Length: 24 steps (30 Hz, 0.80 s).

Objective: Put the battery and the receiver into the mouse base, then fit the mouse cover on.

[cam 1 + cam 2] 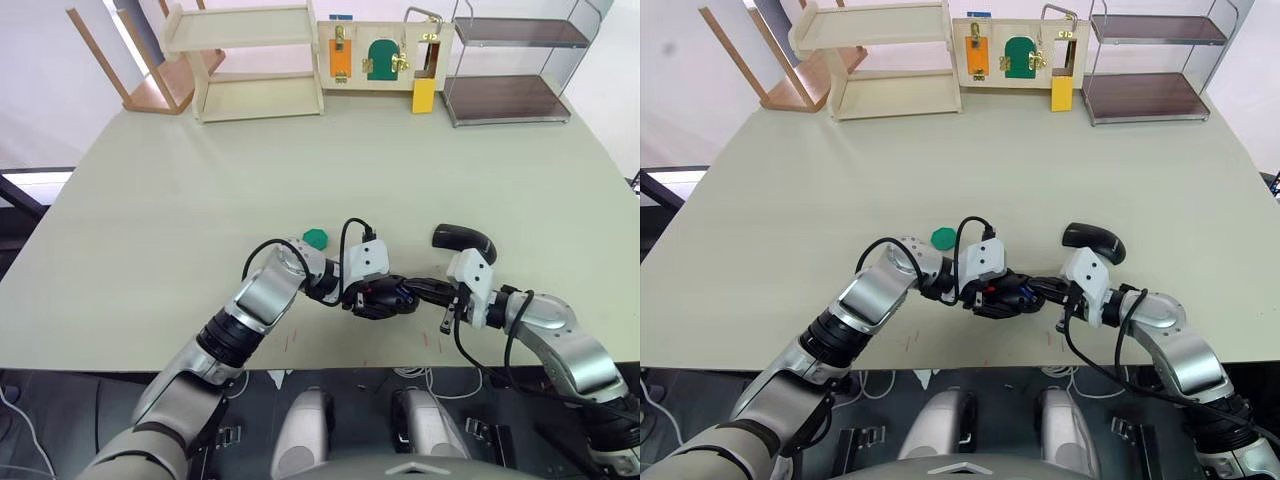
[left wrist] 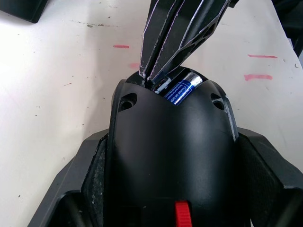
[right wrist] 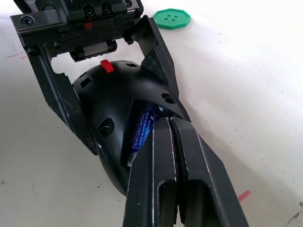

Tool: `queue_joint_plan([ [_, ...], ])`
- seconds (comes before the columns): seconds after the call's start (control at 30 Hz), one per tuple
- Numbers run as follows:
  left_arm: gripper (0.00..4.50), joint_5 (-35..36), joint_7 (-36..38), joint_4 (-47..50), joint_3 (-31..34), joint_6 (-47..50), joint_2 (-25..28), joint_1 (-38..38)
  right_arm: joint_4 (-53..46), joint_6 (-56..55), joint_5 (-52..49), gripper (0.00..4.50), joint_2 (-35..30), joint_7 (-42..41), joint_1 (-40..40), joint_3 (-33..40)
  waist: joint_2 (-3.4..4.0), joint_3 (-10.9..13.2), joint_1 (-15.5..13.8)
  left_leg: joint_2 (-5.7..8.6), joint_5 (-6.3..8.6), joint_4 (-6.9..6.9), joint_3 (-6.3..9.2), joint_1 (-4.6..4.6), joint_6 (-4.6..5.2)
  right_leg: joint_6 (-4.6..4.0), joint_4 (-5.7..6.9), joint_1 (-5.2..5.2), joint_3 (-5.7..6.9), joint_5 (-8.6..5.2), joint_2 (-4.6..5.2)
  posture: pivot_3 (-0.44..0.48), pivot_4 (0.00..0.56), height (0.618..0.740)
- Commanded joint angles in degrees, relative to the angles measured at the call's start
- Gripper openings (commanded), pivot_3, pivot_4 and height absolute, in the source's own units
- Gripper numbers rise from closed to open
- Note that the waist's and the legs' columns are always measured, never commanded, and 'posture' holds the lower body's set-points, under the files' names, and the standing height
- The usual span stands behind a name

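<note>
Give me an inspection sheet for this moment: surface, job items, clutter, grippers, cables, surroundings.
Surface: pale table with faint red marks near its front edge.
Job's things: mouse base clamped in the left gripper; battery lying in its slot; mouse cover on the table beyond the right gripper; receiver: nothing seen.
Clutter: green disc beside the left gripper.
Grippers: left gripper shut on the mouse base; right gripper shut, tips at the battery.
Cables: black cables looping at both wrists.
Surroundings: wooden shelf, latch board and wire rack along the far edge.

Silver arms, black cables, black tools
</note>
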State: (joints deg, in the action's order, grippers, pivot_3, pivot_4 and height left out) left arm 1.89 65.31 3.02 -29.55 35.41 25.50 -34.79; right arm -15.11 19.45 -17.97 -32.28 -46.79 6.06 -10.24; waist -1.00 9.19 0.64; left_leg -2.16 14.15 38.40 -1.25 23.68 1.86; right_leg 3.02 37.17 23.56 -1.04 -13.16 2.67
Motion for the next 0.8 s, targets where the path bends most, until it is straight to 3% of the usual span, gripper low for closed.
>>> queue_joint_plan([
  [0.03, 3.01, 0.40, 0.87, -0.51, -1.97, 1.73, 0.57, 1.59, 3.16, 2.71, 3.35, 0.05, -1.03, 0.06, -1.53, -2.90, -0.02, -0.17, 0.07, 0.00, 0.00, 0.00, 0.00, -0.01, 0.00, -0.01, 0.01, -0.01, 0.00, 0.00, 0.00, 0.000, 0.150, 0.740],
  [0.3, 3.01, 0.43, 0.54, -0.06, -2.12, 1.90, 0.87, 1.59, 4.13, 0.48, 4.50, 0.05, -0.23, 0.92, -1.86, -2.63, -0.05, -0.73, 0.10, -0.02, 0.00, 0.00, -0.02, -0.26, 0.00, -0.19, 0.19, -0.14, -0.06, -0.15, -0.03, 0.000, 0.150, 0.740],
  [0.43, 3.01, 0.38, 0.39, -0.14, -2.16, 1.78, 0.92, 1.52, 1.11, -4.51, -2.78, 0.05, 3.29, -0.30, -3.04, 3.35, -0.07, -0.71, -0.01, -0.02, 0.00, -0.02, -0.03, -0.51, 0.00, -0.16, 0.34, -0.30, -0.12, -0.32, -0.05, 0.000, 0.150, 0.740],
  [0.67, 3.01, 0.05, 0.10, 0.06, -2.32, 1.28, 1.03, 1.55, 1.02, -10.08, -5.40, 0.05, -0.03, -5.80, -6.90, 9.47, -0.07, -0.68, -0.01, -0.02, 0.00, -0.01, -0.07, -0.63, 0.00, -0.17, 0.41, -0.31, -0.34, -0.34, -0.04, 0.000, 0.150, 0.740],
  [0.8, 3.01, -0.10, -0.09, 0.15, -2.37, 1.12, 0.99, 1.56, 3.92, -15.33, -8.32, 0.05, -2.22, -12.99, -9.33, 13.39, -0.07, -0.67, -0.01, -0.02, 0.00, -0.03, -0.11, -0.66, 0.00, -0.14, 0.42, -0.32, -0.32, -0.36, -0.05, 0.000, 0.150, 0.740],
])
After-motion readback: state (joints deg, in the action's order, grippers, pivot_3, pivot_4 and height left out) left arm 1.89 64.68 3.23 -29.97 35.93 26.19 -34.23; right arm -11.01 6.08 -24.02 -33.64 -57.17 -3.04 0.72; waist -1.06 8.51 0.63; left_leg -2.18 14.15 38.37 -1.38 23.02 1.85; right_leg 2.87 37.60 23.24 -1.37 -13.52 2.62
